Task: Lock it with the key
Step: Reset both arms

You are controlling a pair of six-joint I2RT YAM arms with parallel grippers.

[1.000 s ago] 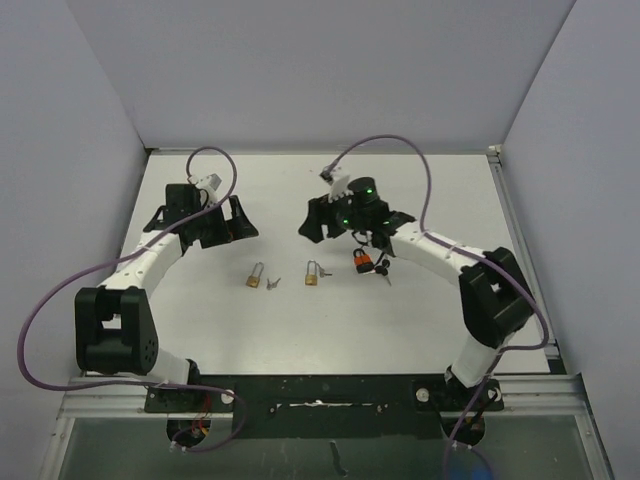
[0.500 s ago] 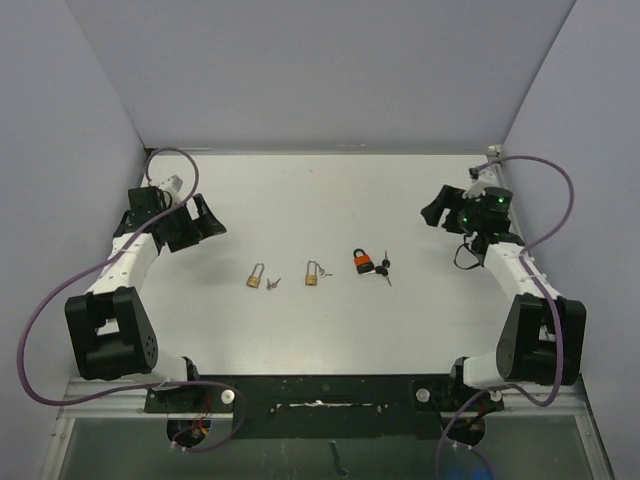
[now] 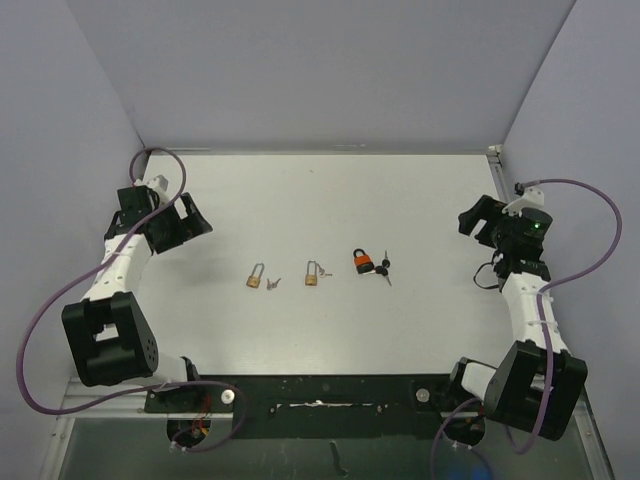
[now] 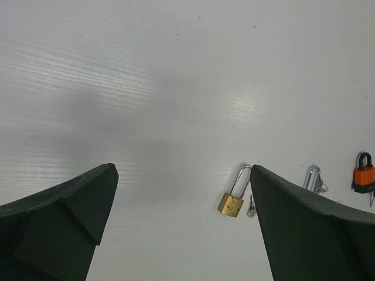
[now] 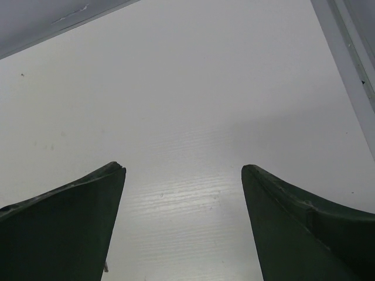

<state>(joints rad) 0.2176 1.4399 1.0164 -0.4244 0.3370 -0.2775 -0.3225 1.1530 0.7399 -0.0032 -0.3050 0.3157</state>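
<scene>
Two grippers, both spread wide and holding nothing. My left gripper (image 4: 182, 168) hangs over the far left of the white table (image 3: 300, 200), its dark fingers (image 4: 58, 228) framing bare tabletop. My right gripper (image 5: 183, 167) hangs over the far right edge, jaws apart, with only white surface and the table's metal edge rail (image 5: 345, 70) in its view. I judge that both arms sit out at the sides so the overhead camera sees the work area unobstructed.

Well apart from both grippers, three padlocks lie in a row across the middle of the table. On the left is a small brass padlock with a long silver shackle (image 4: 234, 196), with a small silver key (image 4: 251, 206) just beside it on its right. In the middle is a second brass padlock (image 3: 312, 273), with its own small key (image 3: 326, 273) just beside it. On the right is an orange-and-black padlock (image 3: 360, 261), with black-headed keys (image 3: 383, 268) lying just to its right.

Each key lies next to its own lock, which I take as pairing them for the job. I cannot tell whether any shackle is latched. No key is in a lock, so the locking is not yet begun. The row sits between the arms, probably so either can reach it.
</scene>
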